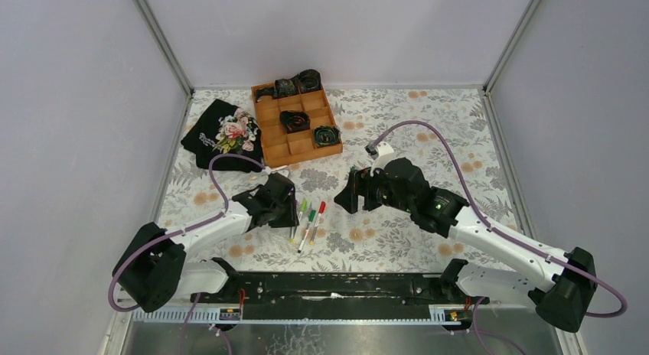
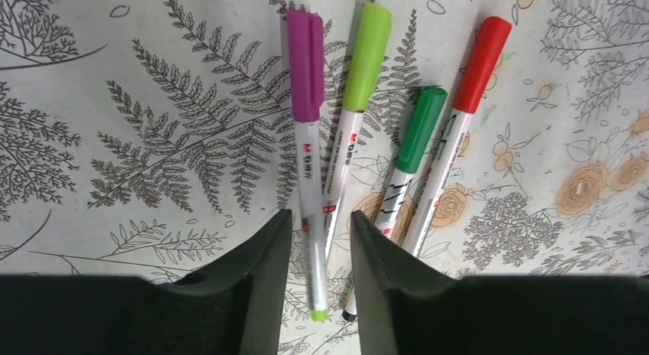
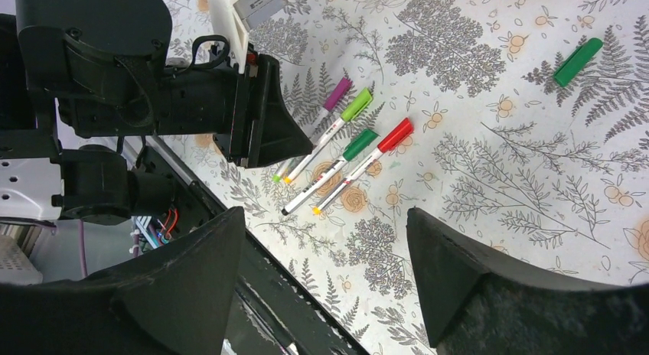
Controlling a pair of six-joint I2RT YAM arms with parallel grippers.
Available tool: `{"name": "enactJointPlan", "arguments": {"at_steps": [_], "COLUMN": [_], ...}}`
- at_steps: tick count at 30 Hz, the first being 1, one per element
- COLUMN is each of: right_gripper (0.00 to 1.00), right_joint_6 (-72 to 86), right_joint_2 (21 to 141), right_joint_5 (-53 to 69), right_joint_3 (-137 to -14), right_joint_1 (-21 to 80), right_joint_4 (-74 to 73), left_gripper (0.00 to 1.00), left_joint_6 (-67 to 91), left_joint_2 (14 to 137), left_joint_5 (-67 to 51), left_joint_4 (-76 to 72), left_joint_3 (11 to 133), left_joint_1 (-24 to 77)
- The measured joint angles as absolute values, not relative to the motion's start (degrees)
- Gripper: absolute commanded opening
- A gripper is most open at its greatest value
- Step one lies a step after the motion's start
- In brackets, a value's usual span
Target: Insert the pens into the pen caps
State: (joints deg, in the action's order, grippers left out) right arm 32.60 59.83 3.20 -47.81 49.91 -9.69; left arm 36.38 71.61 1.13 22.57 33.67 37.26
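Here the left arm (image 1: 222, 221) reaches low, left jaws parted astride the magenta-capped pen (image 2: 308, 160); right jaws gape empty.

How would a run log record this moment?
left gripper open over magenta-capped white pen | right gripper open, empty | green plastic cap lying loose

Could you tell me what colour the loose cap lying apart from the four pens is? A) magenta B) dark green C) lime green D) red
B: the right wrist view shows a lone dark green cap lying well away from the four capped pens.
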Motion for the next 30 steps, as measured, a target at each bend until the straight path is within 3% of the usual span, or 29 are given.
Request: {"name": "enactJointPlan", "arguments": {"at_steps": [3, 11, 19, 30], "right_gripper": [0.82, 0.83, 0.83, 0.83], "right_joint_6": [32.6, 32.4, 31.4, 31.4], "right_joint_2": [59.4, 57.7, 55.0, 54.7], "right_joint_5": [2.4, 2.0, 2.0, 3.7], "right_joint_3": [-47.8, -47.8, -47.0, -44.3], "right_joint_1": [49.9, 49.8, 49.6, 49.5], "right_joint_4": [-9.8, -10.0, -9.5, -6.7], "left_gripper": [0.48, 0.5, 0.47, 0.41], "left_joint_6": [36.4, 30.3, 14.0, 1.6], "left_joint_2": [71.6, 72.8, 80.5, 94.9], "left_joint_5": [1.1, 1.1, -0.6, -1.0], "left_joint_4": [22.1, 23.9, 26.7, 27.0], "left_joint_3": [33.6, 41.9, 57.9, 62.0], "left_joint_1": [37.3, 32.3, 12.9, 9.0]}}
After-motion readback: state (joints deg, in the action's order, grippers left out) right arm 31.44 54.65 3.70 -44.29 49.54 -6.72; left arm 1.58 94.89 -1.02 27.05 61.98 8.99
